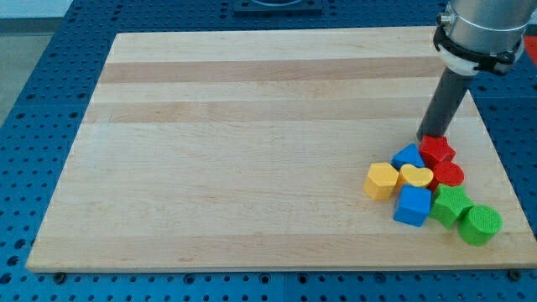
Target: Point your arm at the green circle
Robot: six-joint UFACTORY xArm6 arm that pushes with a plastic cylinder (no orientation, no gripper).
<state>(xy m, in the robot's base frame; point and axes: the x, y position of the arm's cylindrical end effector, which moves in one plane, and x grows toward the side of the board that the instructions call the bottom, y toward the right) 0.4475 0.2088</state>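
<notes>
The green circle (480, 225) lies at the view's bottom right, the lowest block of a tight cluster near the board's right edge. A green star-like block (451, 204) touches it on its upper left. My tip (426, 136) is at the top of the cluster, just above the red star-like block (437, 151) and well above the green circle. The rod rises up and to the right from the tip.
The cluster also holds a red round block (449, 174), a blue triangular block (409, 156), a yellow heart (416, 177), a yellow hexagon block (381, 179) and a blue cube (412, 205). The wooden board (252, 143) ends just right of the cluster.
</notes>
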